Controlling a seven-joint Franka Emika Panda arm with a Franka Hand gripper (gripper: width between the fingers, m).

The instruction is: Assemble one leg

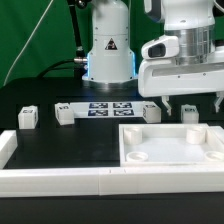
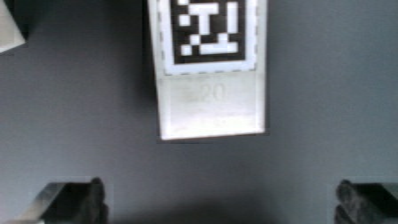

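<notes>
Pincer: the gripper (image 1: 190,104) hangs low over the black table (image 1: 60,140), toward the exterior view's right, and it's spread wide, with nothing between the tips!
Fingers: in the wrist view the two dark fingers (image 2: 71,200) sit far apart at the edges, so the gripper (image 2: 217,200) has plenty of open gap.
Leg: there it is, the leg (image 1: 190,114), a small white block on the table just ahead of the open pincer, between the finger lines and touching neither.
Leg up close: the wrist camera shows the leg (image 2: 214,100) as a long white piece, slightly askew, with its black-and-white marker on the end away from the fingers.
Tray piece: the large white tray piece (image 1: 205,150) lies just in front of the leg, nearer the camera.
Neighbour: another small white block (image 1: 152,112) sits just beside the leg, on the exterior view's left of it.
Marker board: the marker board (image 1: 108,108) lies flat mid-table, in front of the robot base (image 1: 108,50).
Far side: two more white blocks (image 1: 27,117) (image 1: 66,113) wait off to the exterior view's left, well apart from the pincer.
Front edge: a low white wall (image 1: 60,180) runs along the near side.
</notes>
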